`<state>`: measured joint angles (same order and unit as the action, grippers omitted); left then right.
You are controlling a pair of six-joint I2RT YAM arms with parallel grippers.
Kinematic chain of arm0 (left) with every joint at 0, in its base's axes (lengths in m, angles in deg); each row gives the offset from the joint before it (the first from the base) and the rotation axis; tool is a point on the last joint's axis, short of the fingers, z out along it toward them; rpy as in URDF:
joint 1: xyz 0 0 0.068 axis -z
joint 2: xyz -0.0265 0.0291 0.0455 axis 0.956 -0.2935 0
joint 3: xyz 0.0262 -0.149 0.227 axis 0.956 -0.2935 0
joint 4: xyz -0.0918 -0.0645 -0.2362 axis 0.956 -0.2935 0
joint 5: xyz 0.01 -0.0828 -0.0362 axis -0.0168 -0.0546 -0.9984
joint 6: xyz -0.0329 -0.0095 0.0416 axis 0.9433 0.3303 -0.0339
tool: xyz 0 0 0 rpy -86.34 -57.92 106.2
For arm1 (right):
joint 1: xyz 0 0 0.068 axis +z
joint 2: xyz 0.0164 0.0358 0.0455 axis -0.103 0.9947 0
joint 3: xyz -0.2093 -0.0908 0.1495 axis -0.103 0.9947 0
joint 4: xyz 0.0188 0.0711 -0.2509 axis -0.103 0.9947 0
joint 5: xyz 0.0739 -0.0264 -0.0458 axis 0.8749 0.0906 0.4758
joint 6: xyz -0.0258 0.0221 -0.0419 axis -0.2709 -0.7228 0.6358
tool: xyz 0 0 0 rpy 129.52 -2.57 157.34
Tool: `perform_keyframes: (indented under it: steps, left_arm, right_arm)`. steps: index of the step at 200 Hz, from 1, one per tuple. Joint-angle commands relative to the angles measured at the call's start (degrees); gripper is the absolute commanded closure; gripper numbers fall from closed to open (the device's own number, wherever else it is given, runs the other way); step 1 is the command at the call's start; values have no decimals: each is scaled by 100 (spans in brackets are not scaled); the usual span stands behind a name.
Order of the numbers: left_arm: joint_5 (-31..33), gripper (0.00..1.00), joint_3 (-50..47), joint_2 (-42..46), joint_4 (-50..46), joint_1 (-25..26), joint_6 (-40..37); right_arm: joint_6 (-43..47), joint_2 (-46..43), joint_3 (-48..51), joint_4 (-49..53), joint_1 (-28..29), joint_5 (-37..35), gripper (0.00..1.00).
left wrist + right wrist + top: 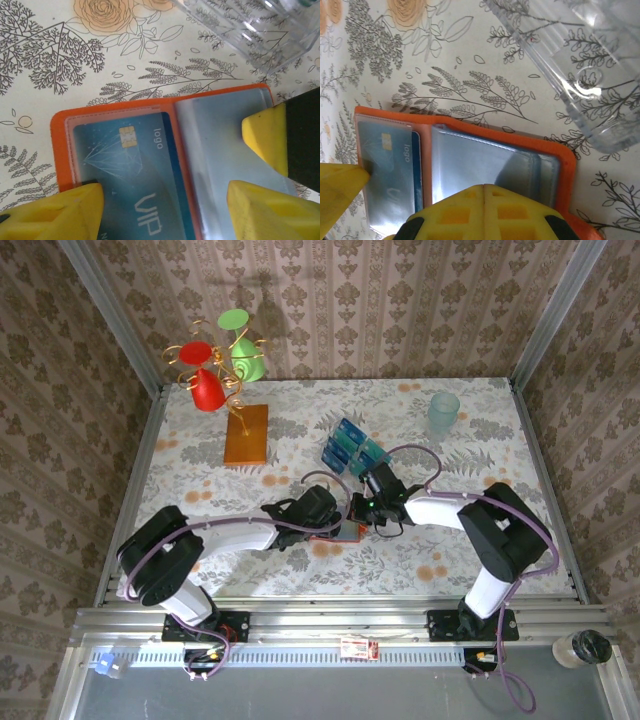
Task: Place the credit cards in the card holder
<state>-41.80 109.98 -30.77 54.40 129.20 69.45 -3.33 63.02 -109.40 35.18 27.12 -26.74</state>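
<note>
One credit card [130, 170] seated in the open card holder [62, 150], flat on tabletop [40, 50] between the spread left gripper [165, 212] and under the closed right gripper [485, 205]; remaining credit cards [350, 448] just beyond both, not yet loaded.

The blue card [125, 175] in a clear pocket of the open orange card holder [62, 150] carries the small word "logo" beside its gold chip [128, 137] and, in larger outlined letters, "VIP".

Bright, even light with soft shadows; glare on the clear plastic [590, 90], foreground blurred.
</note>
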Motion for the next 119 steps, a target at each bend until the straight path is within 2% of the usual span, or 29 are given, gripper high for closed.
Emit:
perform_keyframes:
  steps: [1,119]
  left_arm:
    - [53,33,-132,-97,161,-11,-178]
    - [-26,31,-331,-210,574,-20,-411]
  right_arm:
    - [109,147,-105,152,-17,0,98]
    - [-116,383,-192,-79,106,228,98]
